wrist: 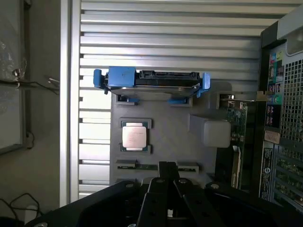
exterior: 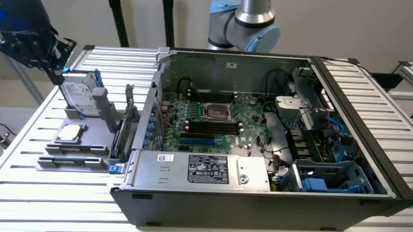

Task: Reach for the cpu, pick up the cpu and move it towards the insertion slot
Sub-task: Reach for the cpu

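The reach is the step in hand, and by my judgement it is at an early stage: nothing has been picked up. The cpu (exterior: 71,133) lies flat, silver top up, in its shallow seat on the grey fixture plate (exterior: 96,162). The plate rests on the slatted tabletop (exterior: 58,205), just beside the open computer case (exterior: 258,203) on the exterior view's left. On the same plate the hard drive (exterior: 81,99) with blue rails stands on edge, near the cpu but not touching it. In the wrist view the hand (wrist: 167,168) looks clenched on nothing, its two dark fingers (wrist: 154,189) meeting at the tips. The cpu shows apart from those tips, between them and the hard drive. In the exterior view the hand hangs high above the fixture plate, on the near side of the hard drive and well apart from the cpu. The insertion slot (exterior: 216,112), a shiny frame around a dark centre, sits on the green motherboard (exterior: 248,108) inside the case, beside the long black memory slots (exterior: 210,129) and well apart from the cpu. As I judge it, the grasp calls for the hand to open, centre over the chip and descend square to its edges. It must keep clear of the upright hard drive, because the chip is thin and sits low in its seat.
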You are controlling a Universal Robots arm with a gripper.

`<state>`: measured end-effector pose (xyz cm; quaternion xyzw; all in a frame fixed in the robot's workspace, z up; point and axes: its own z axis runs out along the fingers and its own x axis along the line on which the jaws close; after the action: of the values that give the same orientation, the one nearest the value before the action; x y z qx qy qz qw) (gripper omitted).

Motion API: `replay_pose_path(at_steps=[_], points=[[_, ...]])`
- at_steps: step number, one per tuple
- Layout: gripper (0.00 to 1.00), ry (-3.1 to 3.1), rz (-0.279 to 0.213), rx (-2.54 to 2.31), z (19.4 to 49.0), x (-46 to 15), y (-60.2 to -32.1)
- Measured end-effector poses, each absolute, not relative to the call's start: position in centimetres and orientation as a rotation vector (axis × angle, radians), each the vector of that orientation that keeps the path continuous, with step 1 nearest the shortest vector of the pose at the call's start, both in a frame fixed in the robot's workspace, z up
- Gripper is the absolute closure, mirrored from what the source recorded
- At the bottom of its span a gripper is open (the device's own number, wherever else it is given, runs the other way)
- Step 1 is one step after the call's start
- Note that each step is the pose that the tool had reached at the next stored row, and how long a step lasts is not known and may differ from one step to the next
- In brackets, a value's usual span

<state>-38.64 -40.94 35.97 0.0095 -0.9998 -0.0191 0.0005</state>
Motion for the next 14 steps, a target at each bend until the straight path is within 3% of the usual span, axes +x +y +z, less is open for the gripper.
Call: replay_pose_path(at_steps=[14], points=[[0.89,-3.14,-0.06,0.029,34.9,-42.7,-39.5]])
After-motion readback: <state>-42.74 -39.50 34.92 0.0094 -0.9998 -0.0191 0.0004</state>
